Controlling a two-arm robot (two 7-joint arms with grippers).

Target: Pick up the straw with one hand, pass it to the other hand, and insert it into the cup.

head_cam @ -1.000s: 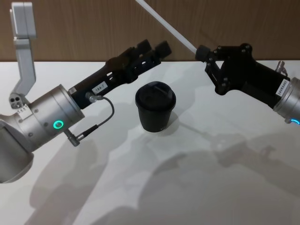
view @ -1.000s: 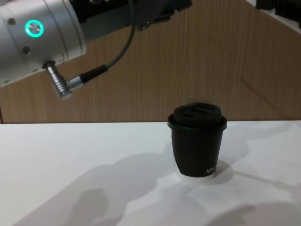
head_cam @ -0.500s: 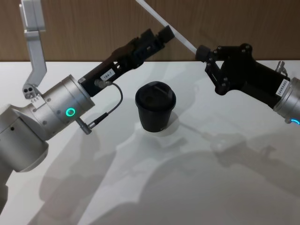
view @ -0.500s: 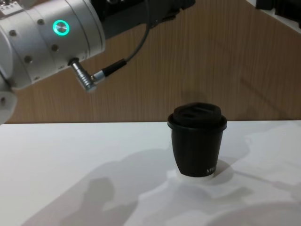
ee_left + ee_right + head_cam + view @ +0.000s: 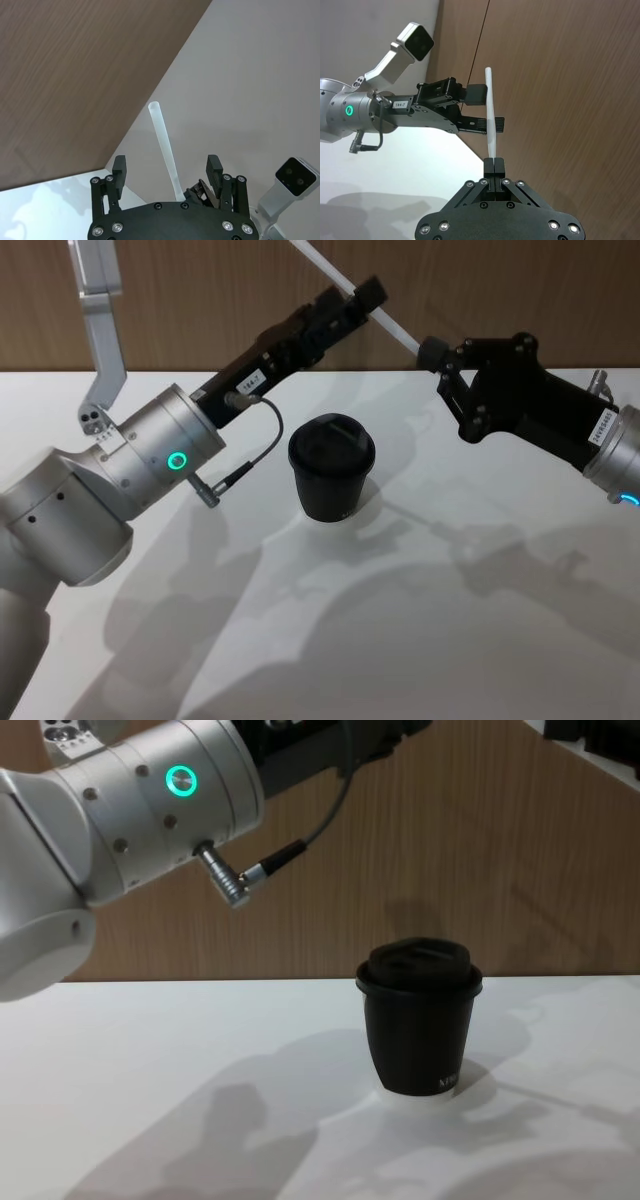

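The straw (image 5: 398,332) leaves the head view's top edge — cup (image 5: 420,1030) lettering unreadable.

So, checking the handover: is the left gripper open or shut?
Open: the left gripper has its fingers apart either side of the straw, not touching it; the right gripper clamps it.

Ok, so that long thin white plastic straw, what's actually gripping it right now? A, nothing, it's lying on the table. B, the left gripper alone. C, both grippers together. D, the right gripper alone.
D: the right gripper is shut on one end of the straw, while the left gripper has its fingers spread wide on either side of the straw without touching it.
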